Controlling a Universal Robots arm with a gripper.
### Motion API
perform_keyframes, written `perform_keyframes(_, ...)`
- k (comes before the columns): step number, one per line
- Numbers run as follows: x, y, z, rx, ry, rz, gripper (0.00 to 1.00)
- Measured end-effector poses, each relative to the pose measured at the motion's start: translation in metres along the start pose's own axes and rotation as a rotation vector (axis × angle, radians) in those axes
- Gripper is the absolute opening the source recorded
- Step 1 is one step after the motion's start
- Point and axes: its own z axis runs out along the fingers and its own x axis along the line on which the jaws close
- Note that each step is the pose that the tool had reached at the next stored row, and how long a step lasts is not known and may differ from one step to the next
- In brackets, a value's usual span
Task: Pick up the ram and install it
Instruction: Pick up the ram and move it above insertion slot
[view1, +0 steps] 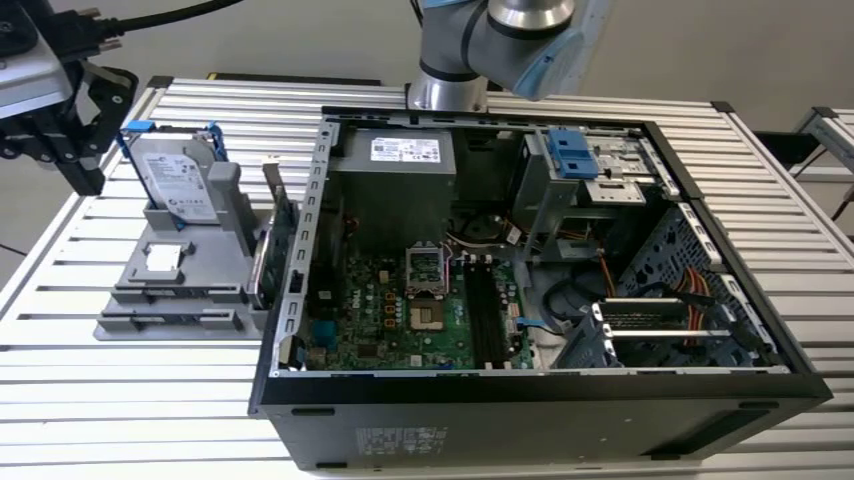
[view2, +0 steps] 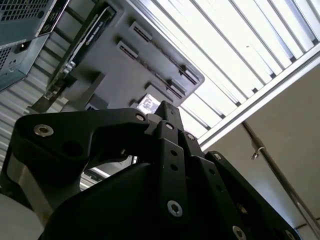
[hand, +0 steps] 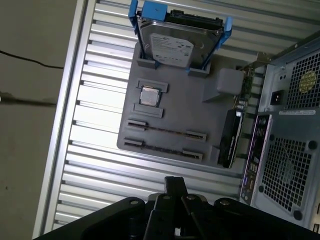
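Bearing tabletop: slatted aluminium. Bare slats run from the tray out to the edge rail on the exterior view's left, and in front of the tray. That's the widest free room.
PC case: side panel off, open side up, takes most of the tabletop. Its wall sits just beside the tray.
arm: base column stands behind the case's far edge.
tray: grey, flat on the slats, square to them, set in from the tabletop's edge rail.
hard drive: upright in blue brackets at the tray's far end.
expansion card: on edge along the tray side next to the case, narrow gap there.
claw: high up near the tabletop's far corner on the exterior view's left, clear of tray and drive. Apart or together: can't tell.
ram: thin dark stick on edge in a tray row, between two end clips, well apart from the claw.
second stick: next row, parallel, nearest the tray's open edge.
chip: square, in a pocket between drive and ram.
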Motion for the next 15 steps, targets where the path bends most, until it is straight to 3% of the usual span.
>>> perform_keyframes(7, 0.0, 0.0, 0.0, 0.0001, 0.0004, -0.009, 0.0)
perform_keyframes(15, 0.0003, 0.0, 0.0001, 0.0005, 0.003, -0.071, 0.0)
